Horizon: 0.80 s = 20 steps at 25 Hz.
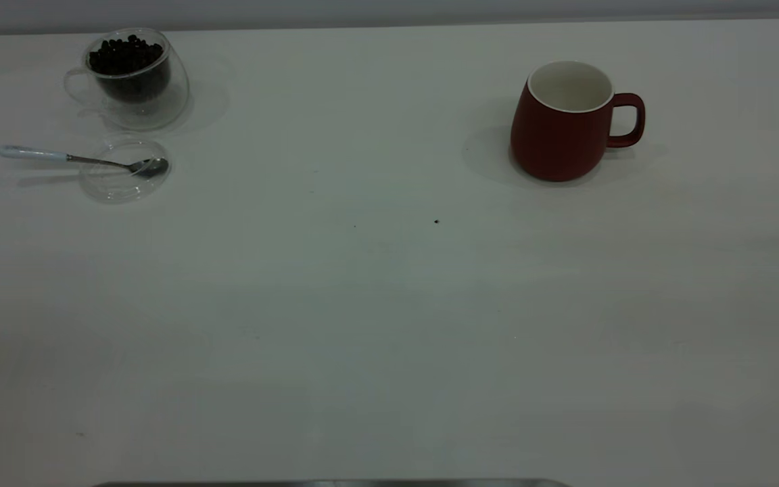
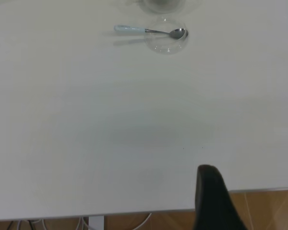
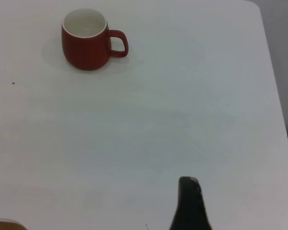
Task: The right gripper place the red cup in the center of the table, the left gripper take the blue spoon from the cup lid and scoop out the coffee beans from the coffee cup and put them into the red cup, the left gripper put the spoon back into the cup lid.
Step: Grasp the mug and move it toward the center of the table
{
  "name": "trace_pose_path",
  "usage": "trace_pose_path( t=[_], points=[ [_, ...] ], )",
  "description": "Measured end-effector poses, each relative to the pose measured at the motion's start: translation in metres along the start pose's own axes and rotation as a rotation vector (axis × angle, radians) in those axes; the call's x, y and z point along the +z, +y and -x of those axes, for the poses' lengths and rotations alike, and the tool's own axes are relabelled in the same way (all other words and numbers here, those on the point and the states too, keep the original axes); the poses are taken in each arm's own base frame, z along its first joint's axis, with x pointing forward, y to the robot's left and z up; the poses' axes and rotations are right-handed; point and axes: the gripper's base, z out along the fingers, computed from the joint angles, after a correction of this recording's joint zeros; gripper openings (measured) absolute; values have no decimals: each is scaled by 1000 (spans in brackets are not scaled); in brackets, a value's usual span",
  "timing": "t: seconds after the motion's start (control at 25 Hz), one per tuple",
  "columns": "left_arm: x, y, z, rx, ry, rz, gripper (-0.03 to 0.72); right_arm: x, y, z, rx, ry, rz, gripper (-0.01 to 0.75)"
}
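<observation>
One move first: right gripper (image 3: 189, 206), jaws open, should grasp the red cup (image 1: 562, 122) by its handle, keeping it upright

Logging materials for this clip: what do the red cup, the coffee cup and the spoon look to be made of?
Red cup: likely ceramic, with a matte dark red outside and a white inside.
Coffee cup: clear glass or plastic, seemingly double-walled; the coffee beans show through.
Blue spoon: shiny metal bowl and neck; pale blue-white handle, material unclear.

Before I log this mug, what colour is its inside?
White inside the red cup, clearest in the exterior view.
</observation>
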Motion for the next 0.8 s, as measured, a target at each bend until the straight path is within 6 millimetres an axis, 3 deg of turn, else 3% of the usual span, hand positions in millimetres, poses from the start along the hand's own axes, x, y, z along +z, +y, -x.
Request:
trace_pose_path(
  t=[0.8],
  points=[
    [0, 0, 0, 1, 0, 0, 464, 0, 4, 0, 19, -3, 39, 590]
  ],
)
